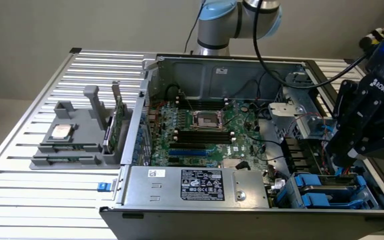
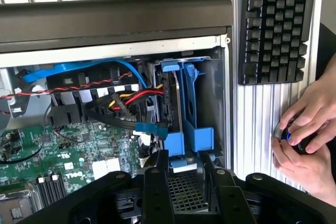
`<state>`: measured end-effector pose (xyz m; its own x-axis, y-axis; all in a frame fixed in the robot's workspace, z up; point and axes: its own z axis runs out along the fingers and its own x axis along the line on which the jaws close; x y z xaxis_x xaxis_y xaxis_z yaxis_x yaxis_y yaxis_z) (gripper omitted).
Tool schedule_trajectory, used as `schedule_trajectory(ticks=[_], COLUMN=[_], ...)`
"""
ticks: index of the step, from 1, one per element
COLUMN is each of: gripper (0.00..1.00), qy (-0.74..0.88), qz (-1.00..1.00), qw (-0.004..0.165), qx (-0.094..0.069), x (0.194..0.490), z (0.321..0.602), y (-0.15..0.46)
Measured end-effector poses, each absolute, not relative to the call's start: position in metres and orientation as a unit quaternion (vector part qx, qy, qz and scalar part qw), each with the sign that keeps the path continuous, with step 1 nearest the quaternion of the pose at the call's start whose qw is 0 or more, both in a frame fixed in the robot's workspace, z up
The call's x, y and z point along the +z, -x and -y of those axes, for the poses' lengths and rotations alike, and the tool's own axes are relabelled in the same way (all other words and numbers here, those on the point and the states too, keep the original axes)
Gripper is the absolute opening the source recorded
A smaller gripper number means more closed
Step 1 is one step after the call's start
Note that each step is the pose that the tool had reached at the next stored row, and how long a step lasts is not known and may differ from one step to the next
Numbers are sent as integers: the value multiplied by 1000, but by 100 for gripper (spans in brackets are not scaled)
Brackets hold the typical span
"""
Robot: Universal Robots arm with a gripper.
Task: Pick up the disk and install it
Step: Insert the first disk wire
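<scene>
Blue-framed, the disk (image 2: 181,106) stands on edge in the drive bay at the computer case's (image 1: 178,190) front corner, apparently seated. The gripper (image 2: 184,174) sits just above it, fingers half-spread around its end; whether they pinch it I cannot tell.

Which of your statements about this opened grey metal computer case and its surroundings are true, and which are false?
1. The black end effector hovers over the bright blue plastic drive carriers. True.
2. The chip lies on the motherboard. False: the small square silver chip lies on the grey plastic tray.
3. A person's hands are near a black keyboard. True.
4. The case is closed. False: it is open, showing the green motherboard.
</scene>
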<state>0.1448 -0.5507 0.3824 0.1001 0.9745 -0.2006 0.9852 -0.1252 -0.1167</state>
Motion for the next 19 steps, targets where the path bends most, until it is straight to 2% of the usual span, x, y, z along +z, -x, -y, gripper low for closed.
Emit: schedule_trajectory(ticks=[19], gripper=[36], qy=[-738], qz=[-665], qw=[23], qx=[-113], x=[374], z=[536], y=[-149])
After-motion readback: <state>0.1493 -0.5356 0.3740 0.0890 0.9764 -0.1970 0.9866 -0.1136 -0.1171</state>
